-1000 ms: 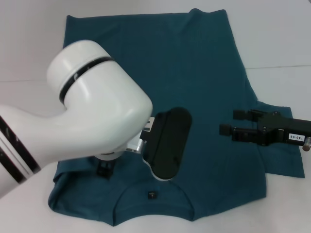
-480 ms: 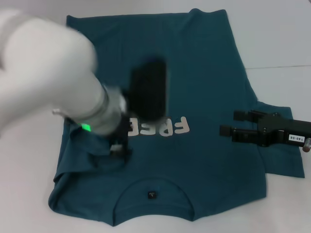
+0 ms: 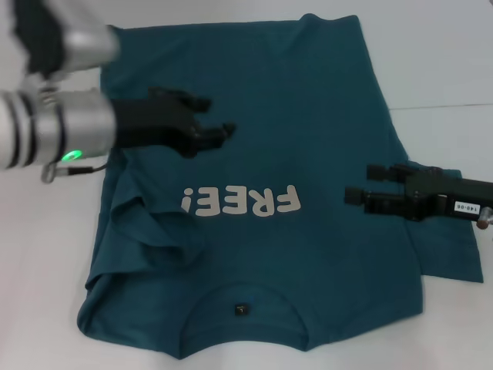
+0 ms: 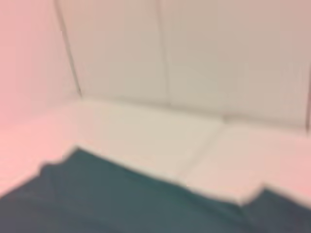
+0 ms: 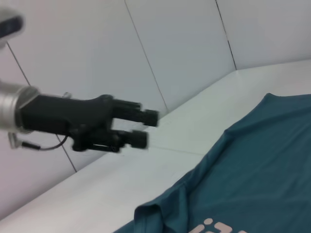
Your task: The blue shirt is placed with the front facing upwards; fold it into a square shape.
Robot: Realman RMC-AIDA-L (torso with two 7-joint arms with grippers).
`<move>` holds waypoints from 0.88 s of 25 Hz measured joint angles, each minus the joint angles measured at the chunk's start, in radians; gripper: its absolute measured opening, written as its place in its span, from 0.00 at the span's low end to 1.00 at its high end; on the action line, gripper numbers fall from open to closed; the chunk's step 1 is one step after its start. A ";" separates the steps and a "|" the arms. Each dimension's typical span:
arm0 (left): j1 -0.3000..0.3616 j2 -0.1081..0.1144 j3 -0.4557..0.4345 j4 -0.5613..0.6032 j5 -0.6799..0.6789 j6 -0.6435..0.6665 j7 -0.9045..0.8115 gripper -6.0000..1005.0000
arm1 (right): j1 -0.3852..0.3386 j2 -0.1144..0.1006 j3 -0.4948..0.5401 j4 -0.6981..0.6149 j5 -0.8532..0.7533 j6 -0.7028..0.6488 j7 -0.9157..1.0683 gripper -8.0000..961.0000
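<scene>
While both grippers hang over the cloth, this is how things lie:

Left gripper (image 3: 208, 116): fingers apart with a clear gap between them, holding nothing; it hangs above the shirt's upper left part, its black body running back to a silver wrist with a green light, out past the shirt's left edge. It also shows in the right wrist view (image 5: 141, 127), raised clear of the cloth.

Right gripper (image 3: 366, 185): fingers apart, holding nothing; it hangs low over the shirt's right side, beside the lettering, and the arm comes in from the right edge of the bench.

Blue shirt (image 3: 308, 116): spread flat over the middle of the bench (image 3: 447, 62), front up, cream "FREE!" lettering (image 3: 240, 202) across the chest.

Direction: collar and small black neck label (image 3: 240, 310) toward the near edge, hem toward the far edge; the long axis runs near to far.

Sleeves: left sleeve rumpled and partly folded inward; right sleeve lying flat toward the right edge, under the right arm.
</scene>
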 joint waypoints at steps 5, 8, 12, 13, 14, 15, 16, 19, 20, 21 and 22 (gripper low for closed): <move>0.082 0.005 -0.186 0.173 -0.263 -0.004 0.158 0.56 | 0.012 -0.007 -0.002 -0.010 0.001 0.000 0.014 0.98; 0.103 0.007 -0.302 0.326 -0.351 0.023 0.325 0.56 | 0.021 -0.009 -0.003 -0.011 0.001 0.000 0.014 0.98; 0.137 0.010 -0.321 0.371 -0.305 -0.022 0.410 0.56 | 0.033 -0.011 -0.005 -0.011 -0.002 0.001 0.014 0.98; 0.144 0.010 -0.317 0.361 -0.281 -0.033 0.410 0.57 | 0.035 -0.012 -0.006 -0.011 -0.003 0.001 0.015 0.98; 0.154 0.007 -0.314 0.340 -0.239 -0.044 0.404 0.57 | 0.036 -0.013 -0.006 -0.011 -0.004 0.001 0.016 0.98; 0.161 0.006 -0.311 0.321 -0.201 -0.050 0.395 0.57 | 0.037 -0.014 -0.006 -0.011 -0.004 0.002 0.018 0.98; 0.164 0.005 -0.309 0.311 -0.177 -0.053 0.386 0.57 | 0.037 -0.014 -0.006 -0.011 -0.004 0.002 0.020 0.98; 0.166 0.004 -0.298 0.295 -0.100 -0.089 0.368 0.58 | 0.037 -0.016 -0.007 -0.011 -0.004 0.004 0.025 0.98; 0.164 0.004 -0.294 0.293 -0.087 -0.097 0.368 0.59 | 0.037 -0.016 -0.007 -0.011 -0.004 0.005 0.025 0.98; 0.160 0.003 -0.282 0.290 -0.059 -0.114 0.363 0.59 | 0.037 -0.016 -0.007 -0.011 -0.004 0.005 0.025 0.98; 0.155 0.002 -0.268 0.287 -0.040 -0.124 0.355 0.59 | 0.037 -0.016 -0.007 -0.011 -0.005 0.007 0.026 0.98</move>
